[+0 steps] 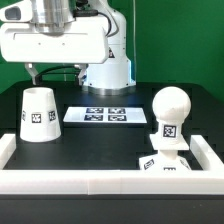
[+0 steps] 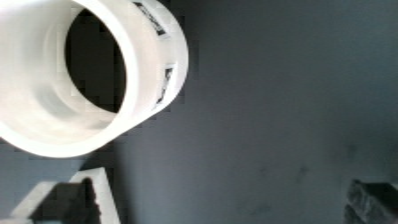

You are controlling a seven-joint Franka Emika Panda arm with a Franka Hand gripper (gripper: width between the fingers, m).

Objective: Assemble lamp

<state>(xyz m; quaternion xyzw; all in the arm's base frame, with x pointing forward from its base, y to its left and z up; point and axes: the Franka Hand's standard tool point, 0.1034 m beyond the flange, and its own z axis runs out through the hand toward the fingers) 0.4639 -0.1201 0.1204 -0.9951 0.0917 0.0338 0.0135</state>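
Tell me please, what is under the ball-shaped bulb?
The bulb stands upright on the square base. Its neck covers the joint, and the white front wall hides the base's lower part.

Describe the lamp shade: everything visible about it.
The shade is a white, smooth, plastic-looking tapered cone, standing upright on the black table, wider end down, at the exterior view's left. A black-and-white square tag faces the camera. Nothing grips it; the gripper hangs just above. The wrist view shows its open round rim, hollow inside, with tags on the outer wall.
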